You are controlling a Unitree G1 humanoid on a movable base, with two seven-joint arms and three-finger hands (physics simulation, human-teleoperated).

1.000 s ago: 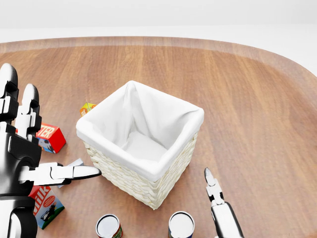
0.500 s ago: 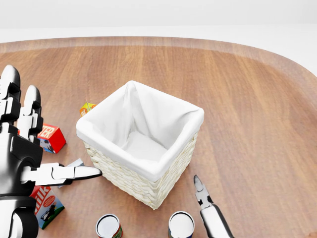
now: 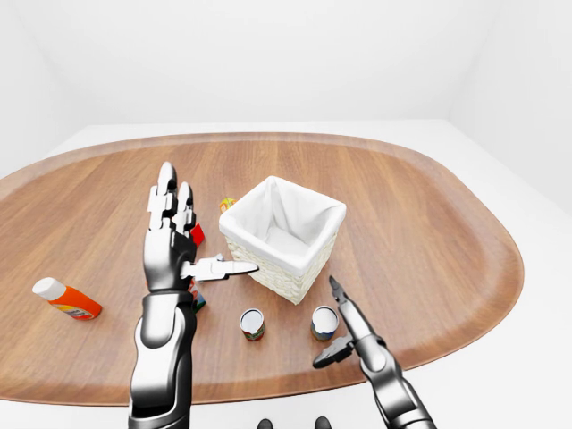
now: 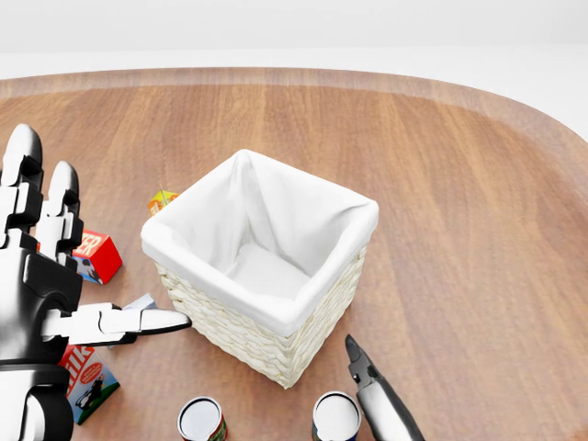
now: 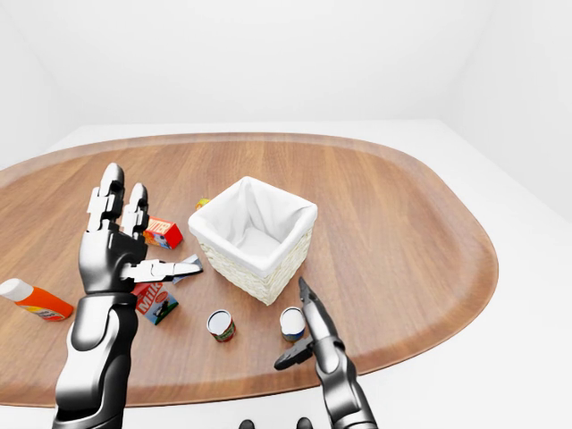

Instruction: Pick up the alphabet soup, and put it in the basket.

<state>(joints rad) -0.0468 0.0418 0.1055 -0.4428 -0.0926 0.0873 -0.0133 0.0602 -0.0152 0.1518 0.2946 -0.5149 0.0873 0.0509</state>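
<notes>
The alphabet soup can [image 4: 335, 415] stands upright at the bottom of the head view, just below the basket [image 4: 266, 312], a white-lined wicker box. My right hand [image 3: 340, 323] is open right beside the can: its index finger [image 4: 356, 356] points up along the can's right side and its thumb is spread low near the table edge, with nothing held. My left hand [image 4: 83, 266] is raised and open to the left of the basket, thumb pointing at the basket's wall, empty.
A second can with a red and green label [image 4: 200, 419] stands left of the soup. A milk carton [image 4: 87, 381], a red box [image 4: 92, 253] and a small orange box [image 4: 162, 199] lie behind my left hand. An orange bottle [image 3: 67, 299] lies far left.
My right hand has slid left and lower in the head view, closing on the soup can's right side. The left hand has hardly drifted.
</notes>
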